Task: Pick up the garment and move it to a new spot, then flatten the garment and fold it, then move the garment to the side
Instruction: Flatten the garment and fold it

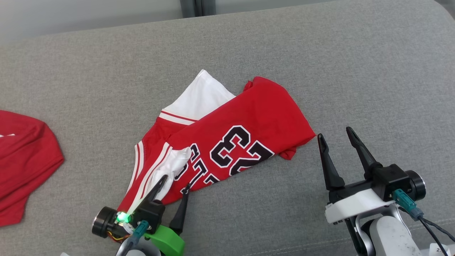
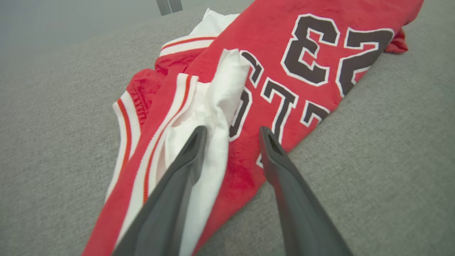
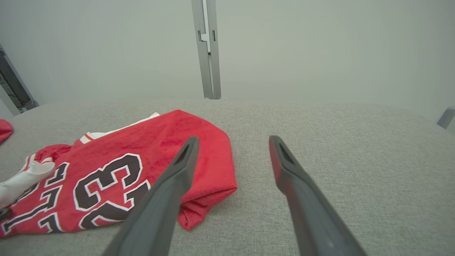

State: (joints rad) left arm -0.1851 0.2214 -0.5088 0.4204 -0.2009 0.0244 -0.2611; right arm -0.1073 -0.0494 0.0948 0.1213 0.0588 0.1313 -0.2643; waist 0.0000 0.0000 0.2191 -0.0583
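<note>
Pointing at garment (image 1: 249,113), left claw (image 1: 175,181) spread.

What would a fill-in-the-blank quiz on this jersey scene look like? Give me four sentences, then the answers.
1. The red jersey shows the number ____.
2. The left claw stands open at a bunched fold of ____ fabric.
3. The right claw is open beside the jersey, over the bare ____ cushion.
4. Another red garment lies at the head view's ____ edge.
Missing words: 23; white; grey; left.
</note>
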